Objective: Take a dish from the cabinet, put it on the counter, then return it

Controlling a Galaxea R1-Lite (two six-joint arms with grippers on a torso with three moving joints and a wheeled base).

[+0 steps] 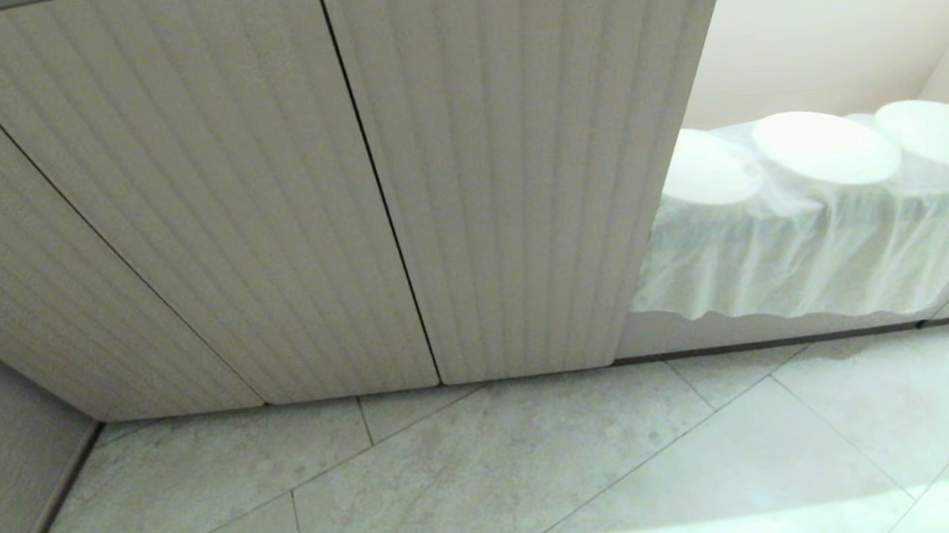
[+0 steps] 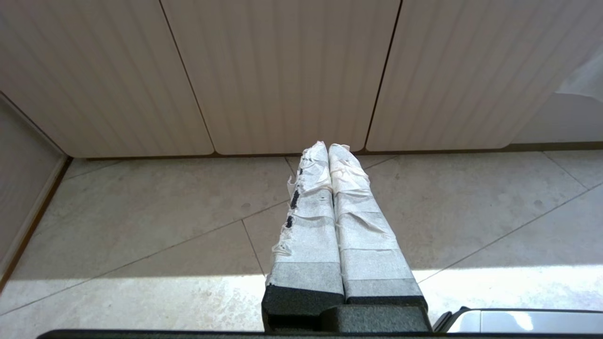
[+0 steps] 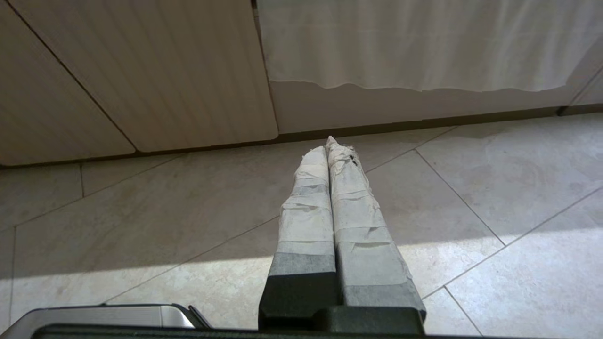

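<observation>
left tool (image 2: 328, 147): hanging low over the floor, taped fingers (image 2: 306, 221) pressed together, gripping nothing, tips pointing at the base of the doors

right tool (image 3: 328, 143): doing the same thing on its side, fingers together and empty, aiming at the strip under the open niche

floor (image 1: 491, 477): pale stone-look tiles, a sunny band lying across the near edge

cabinet (image 1: 206, 194): ribbed beige doors all sitting closed, running right down to the floor

niche (image 1: 830, 52): doorless opening to the right of the doors, white plates (image 1: 825, 147) resting on gauzy cloth (image 1: 821, 256) that's draping over the front edge

dish: white ones showing in the open niche, sitting on the cloth
</observation>
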